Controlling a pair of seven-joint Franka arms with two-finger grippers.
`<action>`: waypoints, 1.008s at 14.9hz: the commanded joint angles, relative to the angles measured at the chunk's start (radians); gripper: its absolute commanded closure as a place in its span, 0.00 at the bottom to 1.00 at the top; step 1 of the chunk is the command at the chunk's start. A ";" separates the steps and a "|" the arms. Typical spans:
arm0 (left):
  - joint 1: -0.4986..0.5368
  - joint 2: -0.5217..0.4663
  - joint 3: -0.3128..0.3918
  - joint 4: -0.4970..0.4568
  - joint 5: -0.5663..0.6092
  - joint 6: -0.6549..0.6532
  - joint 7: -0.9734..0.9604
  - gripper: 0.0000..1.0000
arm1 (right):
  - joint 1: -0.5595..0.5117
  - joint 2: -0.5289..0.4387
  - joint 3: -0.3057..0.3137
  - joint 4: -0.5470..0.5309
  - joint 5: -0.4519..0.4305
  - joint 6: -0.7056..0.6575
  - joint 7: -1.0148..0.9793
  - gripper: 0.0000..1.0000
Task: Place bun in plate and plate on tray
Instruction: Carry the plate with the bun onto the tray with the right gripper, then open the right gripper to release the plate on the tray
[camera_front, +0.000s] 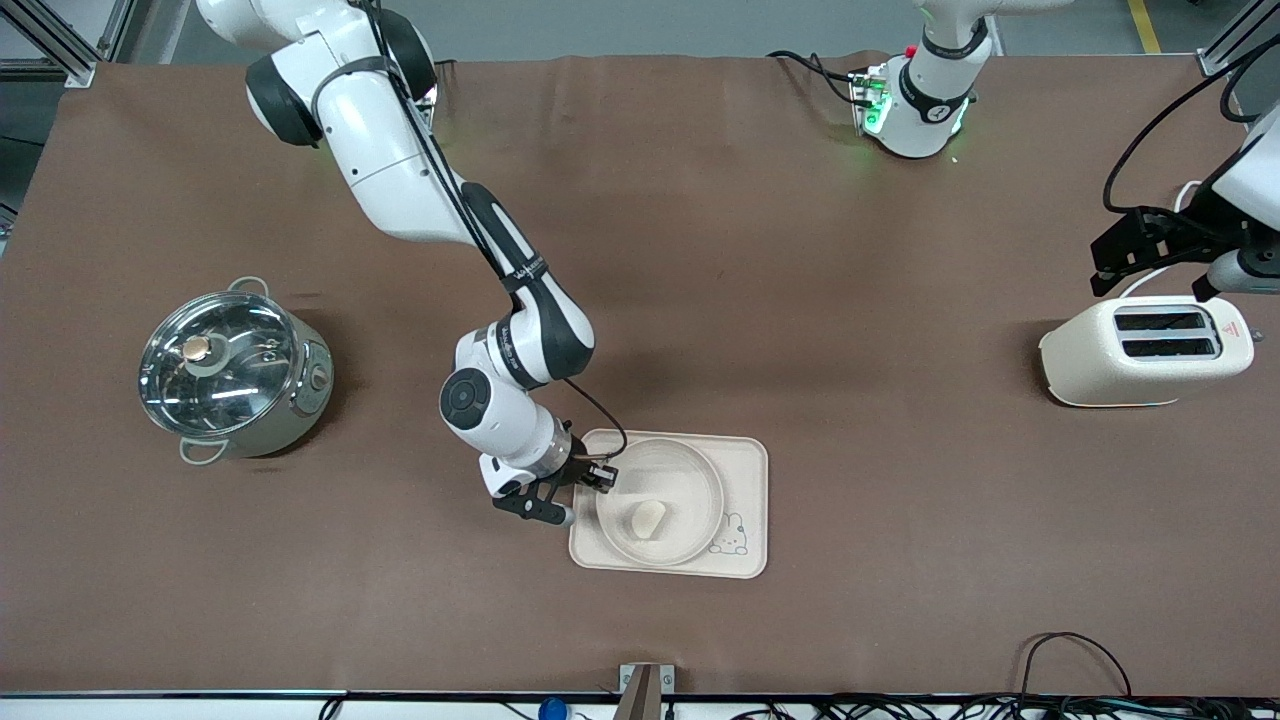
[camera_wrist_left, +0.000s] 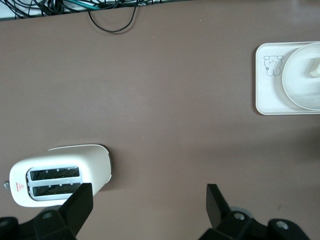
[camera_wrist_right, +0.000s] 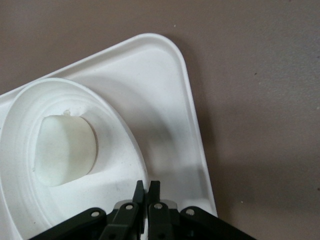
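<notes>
The bun (camera_front: 647, 518) lies in the round plate (camera_front: 700, 470), and the plate rests on the rectangular tray (camera_front: 748, 455) with the bunny drawing. My right gripper (camera_front: 600, 478) is low at the plate's edge toward the right arm's end, shut on the plate's rim. In the right wrist view the fingers (camera_wrist_right: 147, 186) pinch the rim of the plate (camera_wrist_right: 120, 165), with the bun (camera_wrist_right: 65, 150) inside it and the tray (camera_wrist_right: 175, 125) beneath. My left gripper (camera_wrist_left: 149, 200) is open and empty, up over the toaster, and waits. It sees the tray (camera_wrist_left: 267, 95) and the plate (camera_wrist_left: 300, 85).
A cream toaster (camera_front: 1145, 350) stands at the left arm's end of the table. A steel pot with a glass lid (camera_front: 235, 370) stands at the right arm's end. Cables lie along the table's edge nearest the front camera.
</notes>
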 joint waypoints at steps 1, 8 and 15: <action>-0.006 -0.005 0.008 0.008 -0.002 -0.046 -0.016 0.00 | -0.012 0.006 0.007 0.021 0.016 -0.016 -0.036 0.99; -0.002 0.024 0.007 0.055 0.004 -0.052 -0.002 0.00 | -0.039 -0.074 0.009 -0.033 0.022 -0.098 -0.018 0.00; -0.001 0.036 0.007 0.071 0.001 -0.052 -0.001 0.00 | -0.137 -0.270 -0.043 -0.031 -0.081 -0.429 -0.149 0.00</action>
